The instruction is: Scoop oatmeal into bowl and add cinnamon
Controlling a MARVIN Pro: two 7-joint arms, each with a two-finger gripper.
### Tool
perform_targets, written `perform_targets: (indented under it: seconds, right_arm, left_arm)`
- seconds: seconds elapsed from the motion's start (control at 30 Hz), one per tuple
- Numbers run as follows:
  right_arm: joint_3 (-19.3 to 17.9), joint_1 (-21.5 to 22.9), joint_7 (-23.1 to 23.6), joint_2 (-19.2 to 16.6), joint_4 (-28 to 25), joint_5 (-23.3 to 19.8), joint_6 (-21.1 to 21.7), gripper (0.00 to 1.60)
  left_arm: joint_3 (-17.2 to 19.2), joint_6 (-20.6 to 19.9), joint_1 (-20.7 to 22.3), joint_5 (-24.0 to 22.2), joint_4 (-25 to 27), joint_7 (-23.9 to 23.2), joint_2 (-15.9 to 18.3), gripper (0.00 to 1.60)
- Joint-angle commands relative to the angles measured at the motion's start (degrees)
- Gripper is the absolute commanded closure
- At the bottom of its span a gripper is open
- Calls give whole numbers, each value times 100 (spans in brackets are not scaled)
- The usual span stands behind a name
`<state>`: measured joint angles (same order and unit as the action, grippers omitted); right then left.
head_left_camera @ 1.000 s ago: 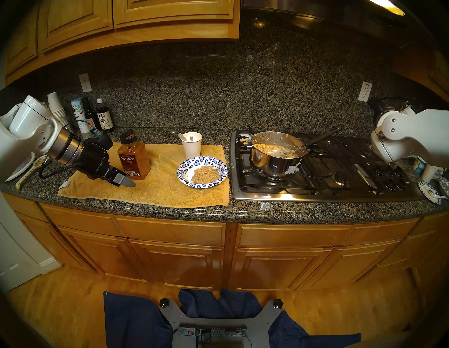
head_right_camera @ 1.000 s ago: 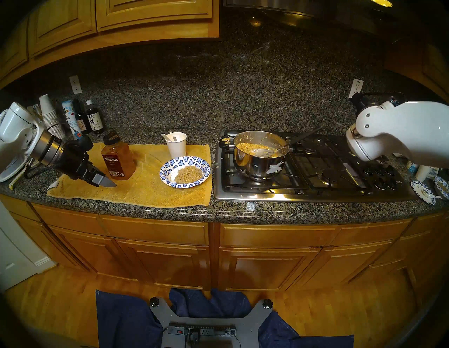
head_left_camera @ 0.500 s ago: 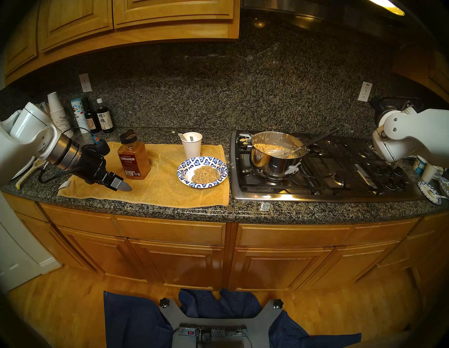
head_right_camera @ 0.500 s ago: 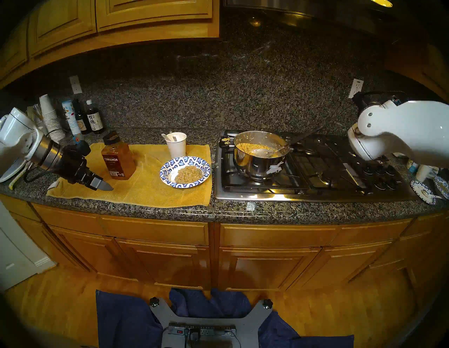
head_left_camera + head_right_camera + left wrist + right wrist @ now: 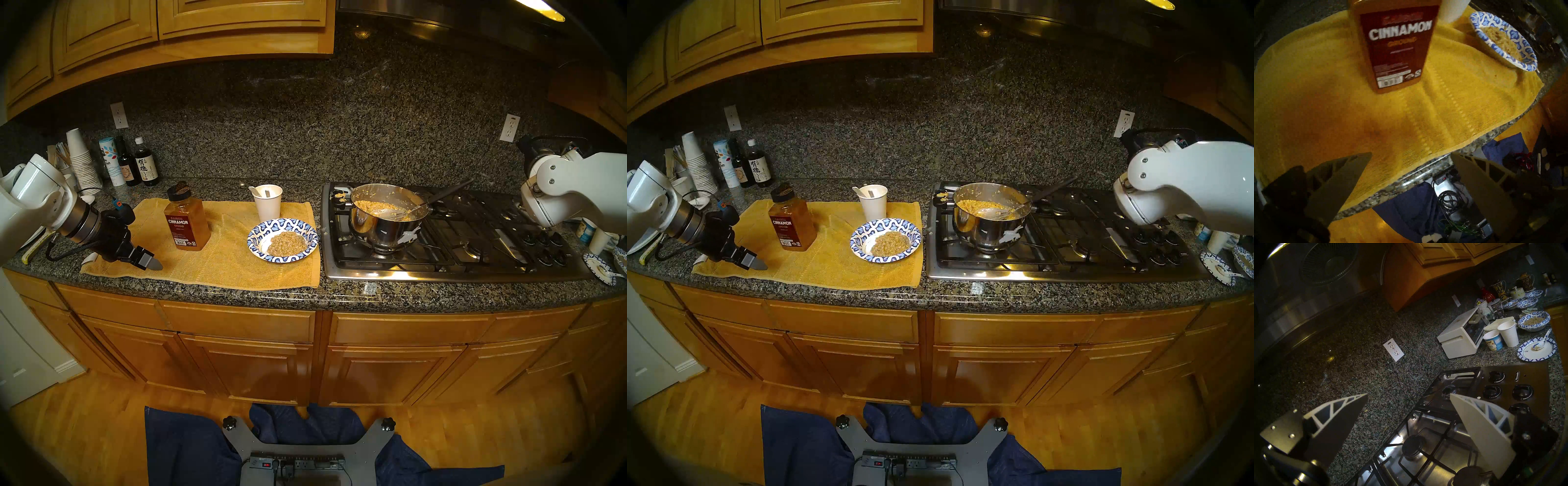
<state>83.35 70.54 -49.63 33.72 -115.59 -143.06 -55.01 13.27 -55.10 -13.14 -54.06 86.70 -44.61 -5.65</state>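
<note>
Cinnamon jar (image 5: 186, 222): upright on the left half of the yellow towel (image 5: 230, 264), black cap on. Stiff clear plastic, squarish, mostly full, so I judge it moderately heavy and a bit slick. Best taken across two flat sides around mid-label, below the cap.
Bowl (image 5: 282, 239): on the towel's right part, well apart from the jar, near the stove (image 5: 451, 237). Thin paper, likely to bend or slide if nudged.
Oatmeal (image 5: 285, 243): a lumpy, sticky mound in the bowl; more sits in the steel pot (image 5: 386, 217) on the stove, with a spoon (image 5: 393, 213) resting inside.
Left gripper (image 5: 1411, 155): jaws wide apart, nothing between them; low over the towel's near left corner, left of and nearer than the jar, not touching it.
Right gripper (image 5: 1408, 396): jaws wide apart, empty, held above the stove's right side by the knobs.
Edges: the towel's near hem runs close to the counter edge, and the left gripper hangs about over that edge.
Open room: bare towel between the jar and bowl; a paper cup (image 5: 268, 202) stands just beyond the bowl, so I would tip the jar from the near left side.
</note>
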Motion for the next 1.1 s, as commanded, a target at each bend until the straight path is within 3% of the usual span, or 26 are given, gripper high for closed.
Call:
perform_targets:
  seconds: [0.0,1.07]
  right_arm:
    - [-72,255,-165,64,17,83,1,0]
    - [80,447,-261,108,-91,122,1,0]
  left_arm:
    - [89,10,44,-125,-139,99,-8,0]
    - [85,10,-157,-1031,157,850,-8,0]
